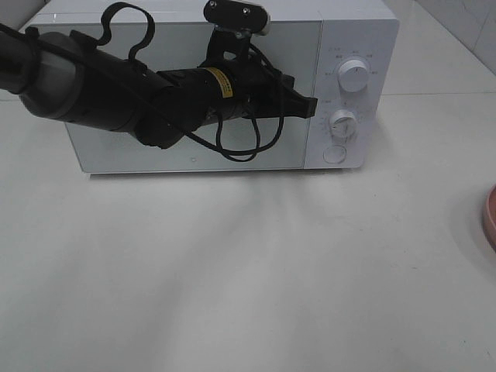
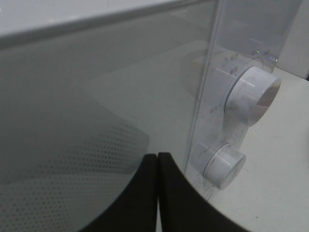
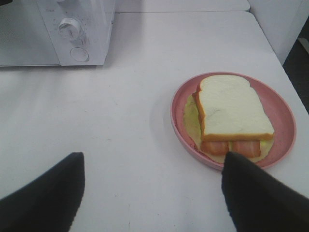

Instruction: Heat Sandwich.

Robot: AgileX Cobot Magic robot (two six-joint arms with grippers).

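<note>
The sandwich (image 3: 231,108), white bread over orange and pale yellow layers, lies in a round pink dish (image 3: 177,116) on the table. My right gripper (image 3: 152,157) is open and empty, hovering just short of the dish. The dish's rim shows at the right edge of the exterior high view (image 1: 490,217); the sandwich is out of that view. The white microwave (image 1: 353,31) stands at the back with its door shut. My left gripper (image 1: 308,105) is shut and empty, its fingertips (image 2: 149,193) pressed together at the right edge of the door (image 2: 96,96), beside the control panel.
Two round knobs (image 2: 253,94) (image 2: 224,164) and a round button (image 1: 335,153) sit on the microwave's panel. The microwave also shows far off in the right wrist view (image 3: 48,29). The table's right edge runs close behind the dish (image 3: 289,72).
</note>
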